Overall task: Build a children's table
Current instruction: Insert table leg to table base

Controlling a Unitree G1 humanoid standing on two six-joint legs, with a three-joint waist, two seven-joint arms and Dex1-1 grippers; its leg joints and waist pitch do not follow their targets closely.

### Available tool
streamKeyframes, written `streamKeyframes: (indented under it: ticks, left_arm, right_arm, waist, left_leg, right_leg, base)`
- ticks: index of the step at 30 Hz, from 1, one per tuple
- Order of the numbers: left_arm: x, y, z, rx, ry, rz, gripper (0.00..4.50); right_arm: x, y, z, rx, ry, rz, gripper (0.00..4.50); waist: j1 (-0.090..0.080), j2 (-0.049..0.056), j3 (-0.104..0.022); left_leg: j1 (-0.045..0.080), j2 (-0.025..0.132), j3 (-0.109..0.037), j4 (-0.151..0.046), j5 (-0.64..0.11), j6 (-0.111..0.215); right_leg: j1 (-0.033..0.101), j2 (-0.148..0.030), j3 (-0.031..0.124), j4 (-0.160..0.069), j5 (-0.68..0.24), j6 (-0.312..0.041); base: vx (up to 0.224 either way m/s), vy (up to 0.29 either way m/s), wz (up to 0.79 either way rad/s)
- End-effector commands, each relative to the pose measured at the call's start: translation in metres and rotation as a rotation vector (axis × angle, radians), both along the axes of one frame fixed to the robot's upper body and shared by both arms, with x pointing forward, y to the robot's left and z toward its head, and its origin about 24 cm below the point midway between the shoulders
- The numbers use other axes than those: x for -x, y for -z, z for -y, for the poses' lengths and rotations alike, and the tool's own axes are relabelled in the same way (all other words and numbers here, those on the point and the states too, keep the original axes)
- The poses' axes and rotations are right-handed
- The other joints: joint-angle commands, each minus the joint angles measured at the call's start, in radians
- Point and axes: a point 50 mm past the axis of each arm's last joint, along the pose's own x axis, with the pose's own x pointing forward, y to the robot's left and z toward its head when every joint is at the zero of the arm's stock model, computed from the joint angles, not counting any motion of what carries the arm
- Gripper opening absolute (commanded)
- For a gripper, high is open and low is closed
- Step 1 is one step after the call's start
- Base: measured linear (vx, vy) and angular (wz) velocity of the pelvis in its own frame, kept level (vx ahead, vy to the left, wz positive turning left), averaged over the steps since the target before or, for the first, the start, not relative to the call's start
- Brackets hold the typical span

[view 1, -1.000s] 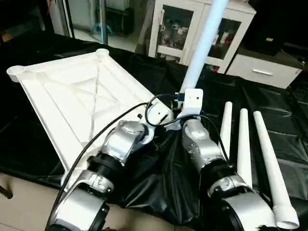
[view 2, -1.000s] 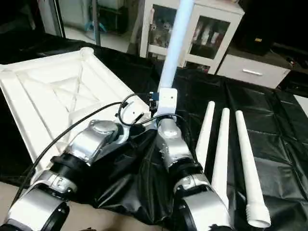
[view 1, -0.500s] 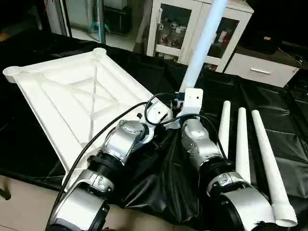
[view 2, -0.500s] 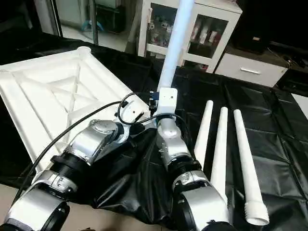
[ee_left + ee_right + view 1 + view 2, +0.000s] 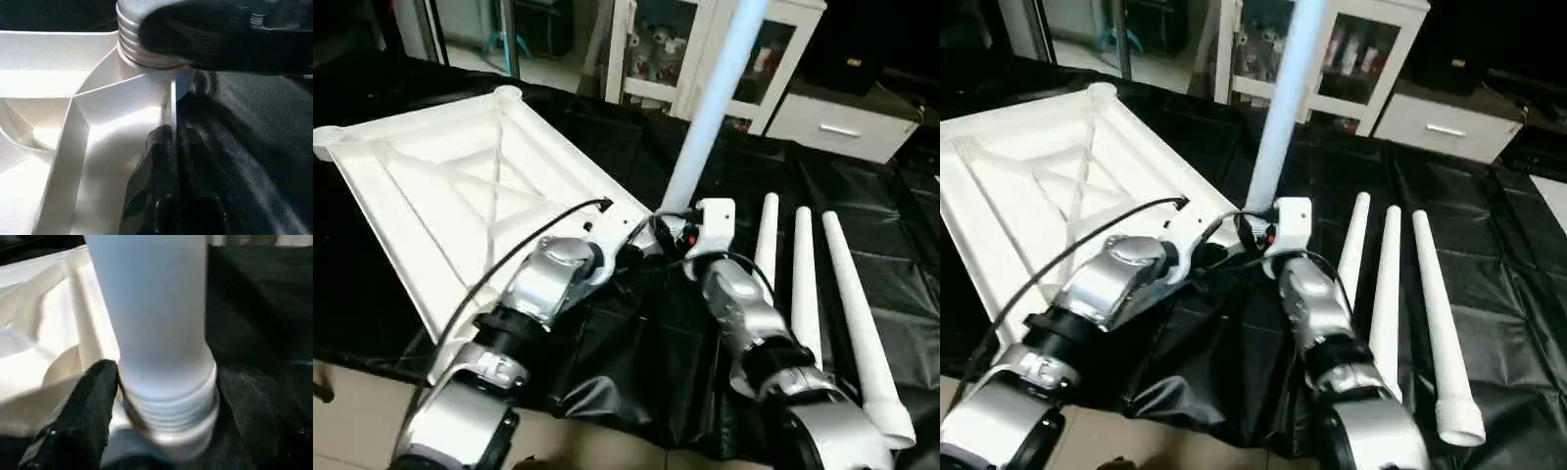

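While the left fingers (image 5: 166, 196) clamp the top's (image 5: 460, 186) rim, the first leg (image 5: 710, 117) stands in its socket; the right fingers are opening. Next: tighten it.

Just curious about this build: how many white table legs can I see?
4: one upright leg at the tabletop's near corner, and three lying side by side on the black cloth.

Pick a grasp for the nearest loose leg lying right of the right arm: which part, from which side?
Judging by its pose, take the loose leg near mid-length, from straight above, fingers across its axis. It lies flat on the black cloth with another leg close alongside, so the fingers must slip into narrow gaps. The tube tapers toward its far tip, so mid-length gives a fuller, steadier grip than that thin end.
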Motion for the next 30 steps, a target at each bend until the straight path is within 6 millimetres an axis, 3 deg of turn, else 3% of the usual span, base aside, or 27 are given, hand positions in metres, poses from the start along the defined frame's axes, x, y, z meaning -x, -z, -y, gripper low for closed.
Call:
streamKeyframes:
  ticks: [1,2,3,7,15,19,26,28,30]
  left_arm:
    - [0.003,0.004,-0.009,-0.020,0.013,-0.017,0.00]
    - [0.003,0.005,-0.010,-0.021,0.015,-0.018,0.00]
    - [0.006,0.007,-0.016,-0.031,0.037,-0.035,0.00]
    - [0.014,0.013,-0.033,-0.083,0.115,-0.061,0.00]
    - [0.041,0.017,-0.058,-0.113,0.361,-0.148,0.00]
    - [0.056,0.016,-0.058,-0.115,0.511,-0.172,0.00]
    - [0.061,0.017,-0.053,-0.136,0.571,-0.174,0.00]
    - [0.062,0.016,-0.050,-0.132,0.594,-0.175,0.00]
    - [0.063,0.016,-0.049,-0.135,0.612,-0.178,0.00]
  right_arm:
    - [0.001,-0.008,0.012,-0.020,-0.054,0.029,4.00]
    - [0.002,-0.009,0.012,-0.020,-0.064,0.032,4.06]
    - [0.006,-0.013,0.017,-0.014,-0.137,0.046,4.06]
    - [0.015,-0.018,0.031,0.051,-0.298,0.050,4.46]
    - [0.026,-0.036,0.054,0.235,-0.558,0.073,4.49]
    - [0.033,-0.037,0.052,0.272,-0.682,0.053,4.49]
    - [0.050,-0.031,0.039,0.248,-0.895,-0.013,4.49]
    - [0.052,-0.029,0.037,0.267,-0.934,-0.026,4.49]
    - [0.050,-0.027,0.035,0.299,-0.935,-0.022,4.49]
  waist:
    - [0.002,0.013,-0.059]
    - [0.002,0.014,-0.061]
    - [0.001,0.024,-0.060]
    - [0.000,0.022,-0.059]
    - [0.002,0.020,-0.055]
    - [0.005,0.021,-0.055]
    - [0.021,0.019,-0.057]
    - [0.023,0.024,-0.058]
    - [0.024,0.021,-0.057]
  left_leg:
    - [0.010,0.032,0.001,-0.047,0.032,0.081]
    - [0.010,0.033,0.001,-0.046,0.032,0.080]
    - [0.012,0.035,0.000,-0.048,0.024,0.077]
    - [0.012,0.036,0.000,-0.046,0.017,0.080]
    - [0.014,0.038,0.002,-0.048,-0.035,0.061]
    - [0.018,0.038,0.005,-0.046,-0.028,0.069]
    - [0.020,0.040,0.010,-0.042,-0.030,0.068]
    - [0.021,0.041,0.011,-0.044,-0.045,0.050]
    - [0.022,0.040,0.012,-0.045,-0.058,0.037]
  right_leg:
    - [0.062,-0.064,0.046,-0.049,0.309,-0.213]
    - [0.063,-0.066,0.046,-0.047,0.304,-0.216]
    - [0.059,-0.067,0.045,-0.049,0.281,-0.224]
    - [0.060,-0.065,0.046,-0.049,0.265,-0.234]
    - [0.056,-0.067,0.046,-0.052,0.182,-0.245]
    - [0.050,-0.064,0.045,-0.049,0.189,-0.259]
    - [0.048,-0.065,0.044,-0.045,0.187,-0.259]
    - [0.048,-0.067,0.044,-0.044,0.171,-0.256]
    - [0.048,-0.067,0.044,-0.047,0.157,-0.254]
  base:
    - [0.000,0.000,0.00]
    - [0.000,0.000,0.00]
    - [0.000,0.000,0.00]
    - [0.000,0.000,0.00]
    - [0.000,0.000,0.00]
    - [0.000,0.000,0.00]
    - [0.000,0.000,0.00]
    - [0.000,0.000,0.00]
    - [0.000,0.000,0.00]
